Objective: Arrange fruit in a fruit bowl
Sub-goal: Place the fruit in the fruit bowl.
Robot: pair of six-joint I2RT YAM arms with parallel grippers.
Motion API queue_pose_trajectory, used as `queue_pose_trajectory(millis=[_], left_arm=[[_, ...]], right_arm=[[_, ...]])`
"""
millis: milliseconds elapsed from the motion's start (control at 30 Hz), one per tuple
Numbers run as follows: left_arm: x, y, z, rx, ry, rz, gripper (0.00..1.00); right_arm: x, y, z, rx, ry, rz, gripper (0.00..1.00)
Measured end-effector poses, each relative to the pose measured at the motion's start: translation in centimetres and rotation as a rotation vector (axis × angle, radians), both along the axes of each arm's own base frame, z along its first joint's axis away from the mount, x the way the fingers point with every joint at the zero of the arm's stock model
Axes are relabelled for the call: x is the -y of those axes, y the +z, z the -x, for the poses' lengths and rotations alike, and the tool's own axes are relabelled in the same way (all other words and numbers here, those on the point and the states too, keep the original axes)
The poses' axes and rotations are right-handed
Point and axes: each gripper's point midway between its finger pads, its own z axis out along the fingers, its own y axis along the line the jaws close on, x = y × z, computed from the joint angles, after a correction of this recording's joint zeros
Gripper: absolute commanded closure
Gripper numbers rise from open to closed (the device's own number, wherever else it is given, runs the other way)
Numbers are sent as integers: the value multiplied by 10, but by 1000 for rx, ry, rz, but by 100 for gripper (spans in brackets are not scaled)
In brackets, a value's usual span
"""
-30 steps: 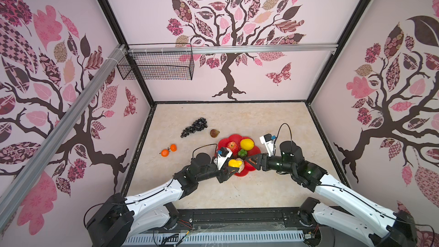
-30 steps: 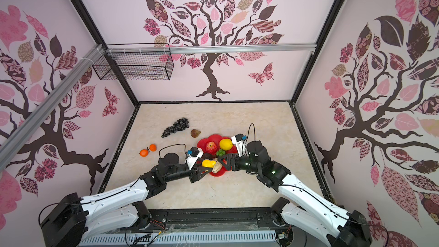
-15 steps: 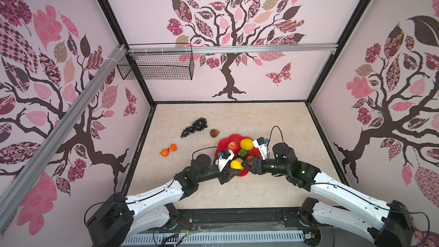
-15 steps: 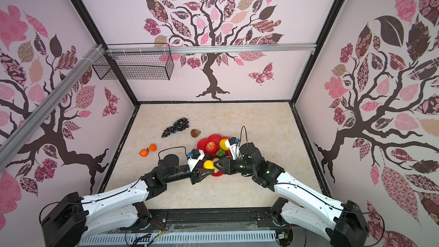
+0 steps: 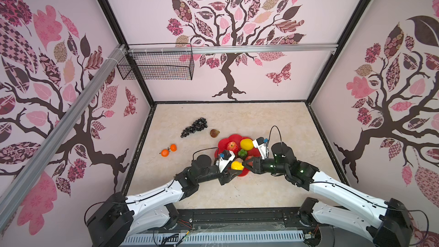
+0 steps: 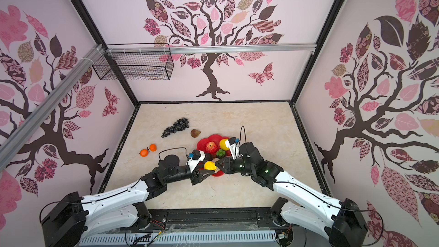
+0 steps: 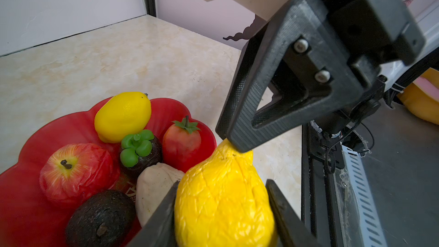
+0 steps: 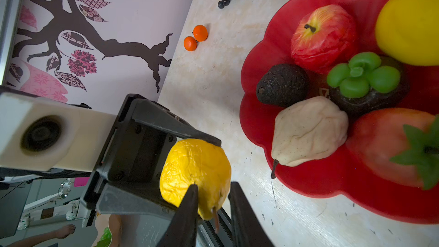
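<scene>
My left gripper point(image 7: 222, 186) is shut on the body of a wrinkled yellow fruit point(image 5: 237, 165) with a brown stem, held just off the near edge of the red fruit bowl point(image 5: 222, 143). From the opposite side my right gripper point(image 8: 213, 186) pinches that fruit's narrow stem end. In the bowl point(image 7: 16, 200) lie a red apple point(image 7: 76, 169), a lemon point(image 7: 123, 115), a tomato point(image 7: 183, 143), a green-topped dark fruit point(image 7: 140, 148), a cream pear point(image 8: 308, 131) and an avocado point(image 8: 282, 85). On the table left of the bowl are the black grapes point(image 5: 194, 127), a fig point(image 5: 214, 133) and two oranges point(image 5: 168, 150).
A black wire basket point(image 5: 156, 67) hangs from the aluminium rail at the back left, high above the table. Patterned walls close in the table on three sides. A black frame rail point(image 5: 237, 215) runs along the front edge.
My right gripper moved left to the fruit in my left gripper and narrowed its jaws onto the stem end. The left gripper stayed where it was.
</scene>
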Motion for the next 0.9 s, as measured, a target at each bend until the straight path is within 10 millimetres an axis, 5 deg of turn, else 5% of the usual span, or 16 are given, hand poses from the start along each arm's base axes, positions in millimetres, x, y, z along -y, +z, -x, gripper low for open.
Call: queue_pose_trajectory(millis=[333, 900], left_arm=[[0, -2, -1, 12, 3, -11, 51], [-4, -19, -4, -8, 51, -78, 23]], right_arm=[[-2, 1, -1, -6, 0, 0, 89], [-2, 11, -10, 36, -21, 13, 97]])
